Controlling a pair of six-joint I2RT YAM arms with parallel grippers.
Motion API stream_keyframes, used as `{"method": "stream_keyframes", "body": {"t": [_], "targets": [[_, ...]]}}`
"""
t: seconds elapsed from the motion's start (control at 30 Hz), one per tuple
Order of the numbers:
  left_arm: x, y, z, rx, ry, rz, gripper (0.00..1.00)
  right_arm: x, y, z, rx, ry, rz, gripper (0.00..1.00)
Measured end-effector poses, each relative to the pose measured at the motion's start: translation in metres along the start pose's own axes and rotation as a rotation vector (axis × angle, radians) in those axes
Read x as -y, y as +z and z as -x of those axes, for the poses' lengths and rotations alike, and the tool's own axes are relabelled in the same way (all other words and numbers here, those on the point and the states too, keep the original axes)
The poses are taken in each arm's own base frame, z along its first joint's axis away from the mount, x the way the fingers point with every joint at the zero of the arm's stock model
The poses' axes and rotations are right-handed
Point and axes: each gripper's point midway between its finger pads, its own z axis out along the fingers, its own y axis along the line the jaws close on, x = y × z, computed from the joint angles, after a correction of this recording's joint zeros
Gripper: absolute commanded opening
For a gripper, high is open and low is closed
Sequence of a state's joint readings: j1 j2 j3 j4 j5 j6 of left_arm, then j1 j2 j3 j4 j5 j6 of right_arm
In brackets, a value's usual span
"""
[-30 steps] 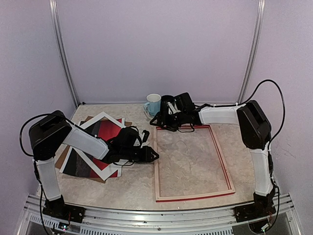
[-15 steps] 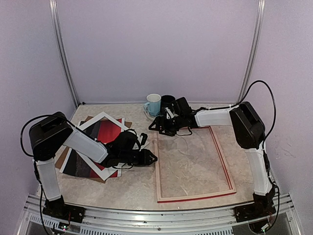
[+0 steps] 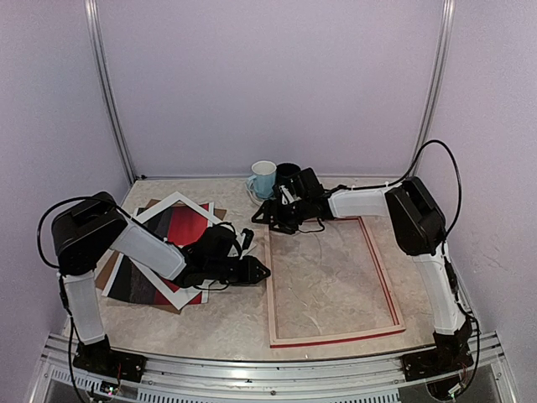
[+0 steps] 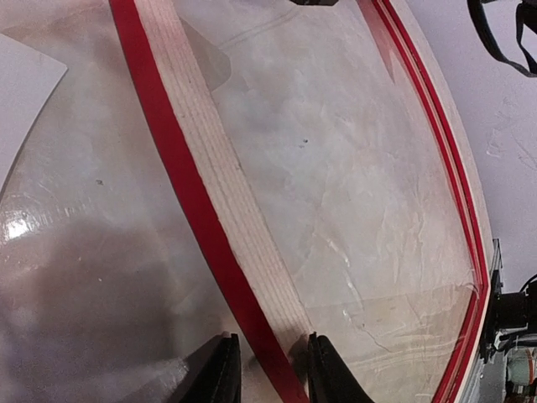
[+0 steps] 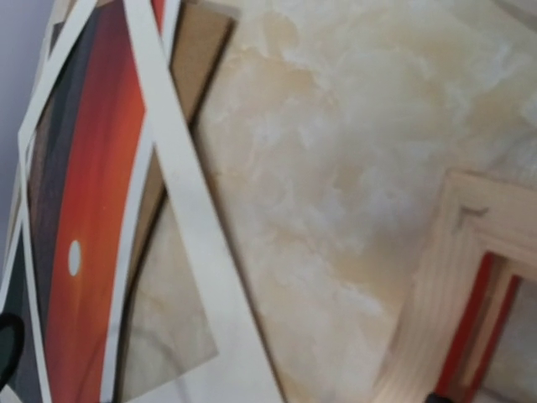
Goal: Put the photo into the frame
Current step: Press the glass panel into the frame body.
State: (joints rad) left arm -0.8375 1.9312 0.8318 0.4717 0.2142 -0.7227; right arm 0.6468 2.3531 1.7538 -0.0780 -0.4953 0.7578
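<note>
Photo [image 3: 189, 225] lies at left, not yet in frame [image 3: 336, 337]. L gripper [image 4: 273, 369] straddles frame rail, R gripper [image 3: 270, 220] at far corner; can't tell if either grips.

Covered, cropped and soft spots

From above, the photo [image 3: 186, 225] shows through and around the white mat [image 3: 170, 204] and is crossed by the left arm [image 3: 151, 246]. The right claw [image 3: 270, 217] is a dark tangle at the far left corner of the frame [image 3: 336, 337], its jaws unreadable. The left wrist view crops the frame at top and bottom and the left claw [image 4: 273, 374] to two fingertips [image 4: 225, 369] astride one rail, contact unclear. The right wrist view is soft and clips the frame's corner.
</note>
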Motion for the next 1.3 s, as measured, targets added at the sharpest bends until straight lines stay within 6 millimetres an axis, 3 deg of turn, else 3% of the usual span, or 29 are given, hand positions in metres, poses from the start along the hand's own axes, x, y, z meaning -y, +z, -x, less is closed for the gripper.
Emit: {"method": "stream_keyframes", "body": {"t": [0.93,1.3], "targets": [[0.007,0.011,0.005,0.014,-0.005,-0.036,0.18,0.004,0.017,0.013,0.042,0.057,0.014,0.84],[0.009,0.014,0.006,0.008,-0.022,-0.025,0.17,-0.001,-0.007,-0.034,0.0,0.046,-0.003,0.85]]}}
